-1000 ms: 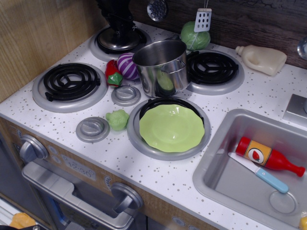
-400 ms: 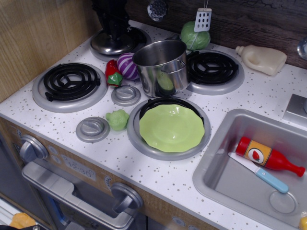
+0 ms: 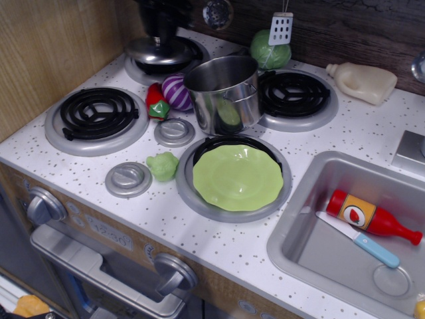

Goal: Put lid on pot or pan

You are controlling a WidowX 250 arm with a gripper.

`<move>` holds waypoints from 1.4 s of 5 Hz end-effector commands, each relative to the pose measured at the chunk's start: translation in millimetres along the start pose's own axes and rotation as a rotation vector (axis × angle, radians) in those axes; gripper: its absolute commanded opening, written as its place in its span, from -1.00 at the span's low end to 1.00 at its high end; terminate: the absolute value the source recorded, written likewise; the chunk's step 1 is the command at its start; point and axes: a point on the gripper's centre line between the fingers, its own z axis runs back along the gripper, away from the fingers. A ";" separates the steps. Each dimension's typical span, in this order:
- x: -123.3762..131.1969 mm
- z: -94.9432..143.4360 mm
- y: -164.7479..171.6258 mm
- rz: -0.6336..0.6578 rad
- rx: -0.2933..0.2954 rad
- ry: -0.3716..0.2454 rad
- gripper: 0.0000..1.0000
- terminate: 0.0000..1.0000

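Observation:
The round steel lid (image 3: pixel 151 50) hangs a little above the back-left burner (image 3: pixel 174 63), held by its knob. My black gripper (image 3: pixel 159 33) comes down from the top edge and is shut on that knob. The tall shiny steel pot (image 3: pixel 224 93) stands open in the middle of the stove, to the right of and nearer than the lid, between the back burners and the front-right burner. The lid is apart from the pot.
A light-green scalloped plate (image 3: pixel 238 177) lies on the front-right burner. A red and a purple toy vegetable (image 3: pixel 167 95) sit left of the pot, a green cabbage (image 3: pixel 269 50) behind it. Two flat grey knobs (image 3: pixel 174 131) and a small green toy (image 3: pixel 163 166) lie in front. The sink (image 3: pixel 312 246) holds a red bottle (image 3: pixel 372 216) and a knife.
The gripper has lifted the lid off the back-left burner and raised it slightly, so the burner's coil shows beneath. Nothing else has moved.

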 end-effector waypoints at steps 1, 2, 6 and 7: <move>-14.6 58.9 -12.5 0.163 0.010 -0.113 -1.00 -1.00; -14.9 61.3 -26.2 0.217 -0.013 -0.147 -1.00 -1.00; 2.3 56.5 -68.4 0.253 -0.091 -0.195 -1.00 -1.00; -1.0 50.1 -77.6 0.249 -0.119 -0.190 -1.00 -1.00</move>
